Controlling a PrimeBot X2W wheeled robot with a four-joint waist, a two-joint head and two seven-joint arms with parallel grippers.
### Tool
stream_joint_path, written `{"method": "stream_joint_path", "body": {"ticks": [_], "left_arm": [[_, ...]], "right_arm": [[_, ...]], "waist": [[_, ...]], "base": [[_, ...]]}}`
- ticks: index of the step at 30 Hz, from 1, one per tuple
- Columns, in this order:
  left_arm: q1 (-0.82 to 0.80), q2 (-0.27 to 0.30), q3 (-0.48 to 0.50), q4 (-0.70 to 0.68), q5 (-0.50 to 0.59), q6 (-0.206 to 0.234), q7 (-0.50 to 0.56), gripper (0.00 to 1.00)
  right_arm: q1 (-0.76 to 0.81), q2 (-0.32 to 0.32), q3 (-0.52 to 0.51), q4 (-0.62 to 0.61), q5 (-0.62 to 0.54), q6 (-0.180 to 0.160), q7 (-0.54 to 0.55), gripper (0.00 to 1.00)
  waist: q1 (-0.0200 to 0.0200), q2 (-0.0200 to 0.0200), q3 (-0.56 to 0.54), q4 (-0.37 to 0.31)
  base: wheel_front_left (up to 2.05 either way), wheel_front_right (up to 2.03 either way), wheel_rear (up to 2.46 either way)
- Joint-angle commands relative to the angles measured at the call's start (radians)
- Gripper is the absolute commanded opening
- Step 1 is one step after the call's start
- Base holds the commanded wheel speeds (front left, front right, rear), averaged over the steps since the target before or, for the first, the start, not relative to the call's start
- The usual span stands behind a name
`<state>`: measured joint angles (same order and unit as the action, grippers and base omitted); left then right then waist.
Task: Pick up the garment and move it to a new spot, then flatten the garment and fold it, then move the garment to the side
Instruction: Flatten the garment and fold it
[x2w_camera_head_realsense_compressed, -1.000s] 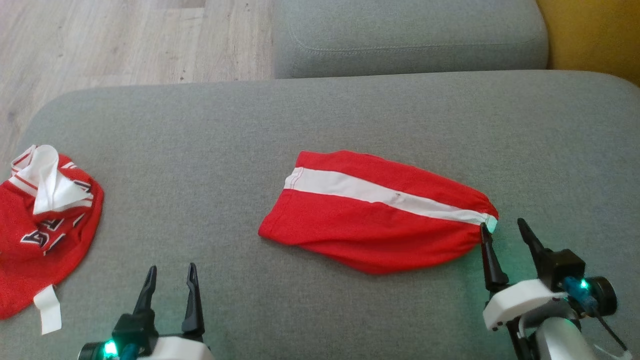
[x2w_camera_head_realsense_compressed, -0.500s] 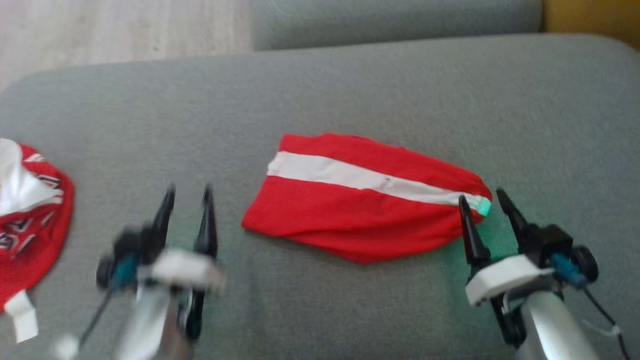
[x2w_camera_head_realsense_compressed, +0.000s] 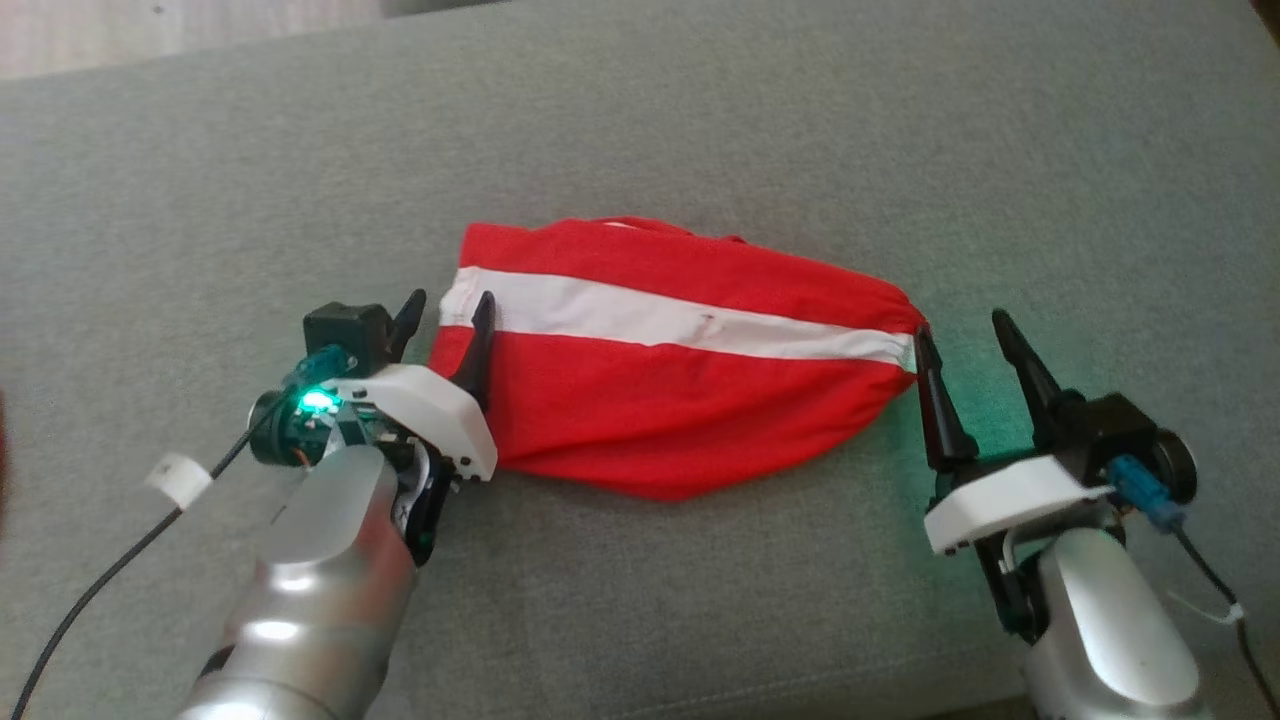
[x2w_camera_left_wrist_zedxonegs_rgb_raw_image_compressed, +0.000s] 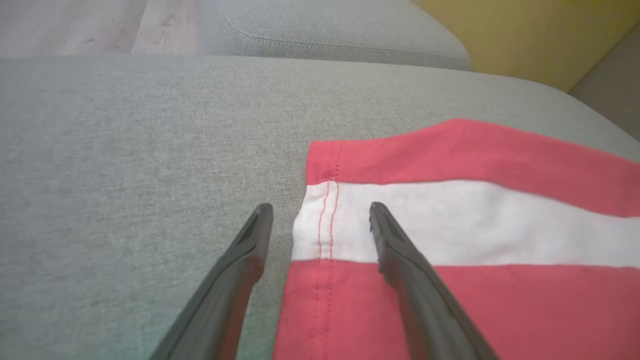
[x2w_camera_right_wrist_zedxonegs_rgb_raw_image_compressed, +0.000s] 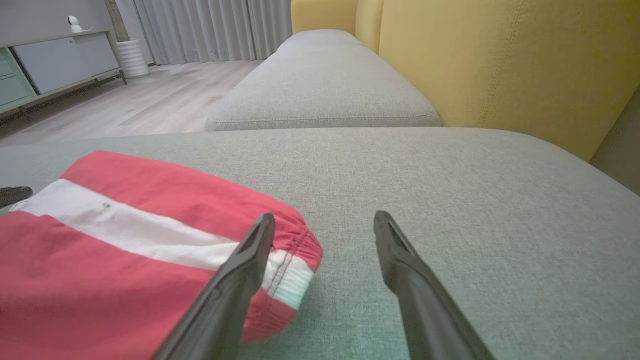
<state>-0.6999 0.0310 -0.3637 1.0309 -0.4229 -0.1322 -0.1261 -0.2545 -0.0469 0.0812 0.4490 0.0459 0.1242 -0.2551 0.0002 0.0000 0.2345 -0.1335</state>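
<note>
While neither hand holds anything, call it pre-grasp: the garment (x2w_camera_head_realsense_compressed: 680, 370) lies flat in the middle of the grey cushion (x2w_camera_head_realsense_compressed: 700, 110), red with a white stripe. It looks already doubled over, so flatten/fold is probably done or close, judgement only. At the stripe's hem end the left gripper (x2w_camera_head_realsense_compressed: 450, 300) has its fingers spread, one over fabric and one over bare cushion. At the elastic end the right gripper (x2w_camera_head_realsense_compressed: 960, 325) is likewise spread, inner finger at the cloth edge, outer one clear of it. Left to do: pinch both ends, lift, shift aside. Unclear: layer count, whether fingertips touch fabric or hover, and the garment's near-left corner, which the left wrist covers.
</note>
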Motion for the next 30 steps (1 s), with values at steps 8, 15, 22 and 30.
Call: {"method": "stream_joint_path", "body": {"ticks": [8, 15, 22, 30], "left_arm": [[-0.090, 0.025, -0.033, 0.101, 0.016, 0.010, -0.030, 1.00], [-0.117, 0.025, -0.049, 0.170, 0.018, 0.017, -0.061, 0.00], [-0.107, 0.023, -0.032, 0.120, -0.005, 0.017, -0.131, 0.00], [0.063, 0.062, 0.103, -0.133, -0.043, 0.024, -0.135, 0.00]], "right_arm": [[-0.038, -0.003, 0.024, -0.040, 0.024, 0.007, -0.007, 1.00], [-0.038, -0.003, 0.015, -0.041, 0.031, 0.007, -0.007, 1.00], [-0.021, -0.003, -0.006, -0.035, 0.047, 0.007, -0.007, 1.00], [0.023, -0.003, 0.065, 0.009, 0.159, 0.007, -0.007, 1.00]], "waist": [[-0.0002, 0.0000, 0.023, -0.029], [-0.0002, 0.0000, 0.021, -0.022], [-0.0002, 0.0000, -0.019, 0.019], [-0.0002, 0.0000, -0.105, 0.073]], "base": [[0.00, 0.00, 0.00], [0.00, 0.00, 0.00], [0.00, 0.00, 0.00], [0.00, 0.00, 0.00]]}}
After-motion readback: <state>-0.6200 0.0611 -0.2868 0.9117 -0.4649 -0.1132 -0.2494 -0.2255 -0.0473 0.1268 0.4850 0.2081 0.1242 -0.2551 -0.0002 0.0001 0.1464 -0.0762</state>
